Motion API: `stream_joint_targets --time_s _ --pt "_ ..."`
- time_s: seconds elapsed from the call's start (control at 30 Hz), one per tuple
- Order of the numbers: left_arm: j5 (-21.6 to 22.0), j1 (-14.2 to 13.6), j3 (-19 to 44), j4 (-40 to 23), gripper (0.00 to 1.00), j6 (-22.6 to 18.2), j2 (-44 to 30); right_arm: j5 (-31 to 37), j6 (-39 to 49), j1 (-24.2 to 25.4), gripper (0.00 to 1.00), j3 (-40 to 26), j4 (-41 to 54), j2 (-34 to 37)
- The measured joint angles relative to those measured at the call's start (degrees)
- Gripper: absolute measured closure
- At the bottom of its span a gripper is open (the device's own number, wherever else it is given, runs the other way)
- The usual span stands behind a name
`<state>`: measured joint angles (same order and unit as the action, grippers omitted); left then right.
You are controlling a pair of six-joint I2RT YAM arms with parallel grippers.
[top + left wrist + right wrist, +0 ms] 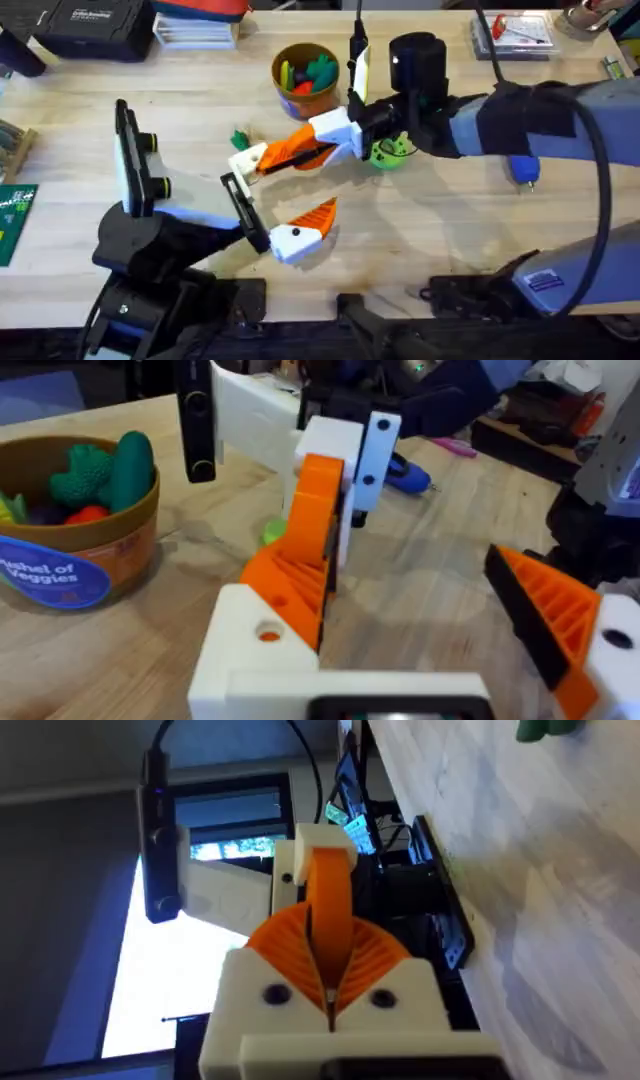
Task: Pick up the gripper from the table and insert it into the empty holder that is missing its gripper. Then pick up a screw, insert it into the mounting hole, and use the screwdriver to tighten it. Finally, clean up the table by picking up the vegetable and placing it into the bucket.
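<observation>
right gripper (300,152) reaches in from the right over mid table, its two orange pads pressed tight together w/ the orange gripper (328,900) clamped between them, its tip sticking out past the pads toward the left arm's holder (348,458). in the left wrist view the gripper stands upright right against that white holder block, touching it; can't tell if it's seated. left gripper (285,215) sits below and just left of centre in the overhead, fingers wide apart, nothing between them: one orange-padded finger (310,222) low, the other side up by the right gripper's tips. bucket (305,80) stands upright at top centre, ochre w/ an orange inside, toy veg piled in it, well behind the grippers. vegetable (239,139) lies on the wood table (430,230) just left of the meeting grippers, near but apart from them. screwdriver (523,170) w/ blue handle lies at the right, partly under the right arm. lime-green ring (388,152) sits on the table just under the right wrist. a green circuit board (12,222) at the far left edge.
</observation>
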<state>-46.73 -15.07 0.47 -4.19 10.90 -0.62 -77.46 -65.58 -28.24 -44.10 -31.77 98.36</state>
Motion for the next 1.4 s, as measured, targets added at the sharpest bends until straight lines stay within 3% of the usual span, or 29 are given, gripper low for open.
stream_joint_targets --time_s 0.33,0.73,1.03,1.13,1.4 --pt "-0.56 -0.22 0.02 -0.09 0.014 -0.31 0.00 -0.67 0.00 0.55 0.995 0.00 0.50 0.30" --pt "2.01 0.39 0.02 -0.02 0.013 0.08 0.00 -1.30 0.00 -1.61 0.995 -1.20 -0.04 1.36" --pt "0.99 0.37 0.02 0.02 0.013 -0.24 0.00 -4.56 -0.04 -1.10 0.995 -1.97 0.22 2.22" --pt "-1.38 -0.54 0.07 -0.09 0.014 -0.92 0.00 -8.18 -0.22 0.81 0.995 -2.14 0.87 3.19" --pt "-2.52 -0.92 0.07 -0.13 0.014 -1.73 0.00 -7.89 -0.33 1.88 0.995 -2.14 1.15 3.19"
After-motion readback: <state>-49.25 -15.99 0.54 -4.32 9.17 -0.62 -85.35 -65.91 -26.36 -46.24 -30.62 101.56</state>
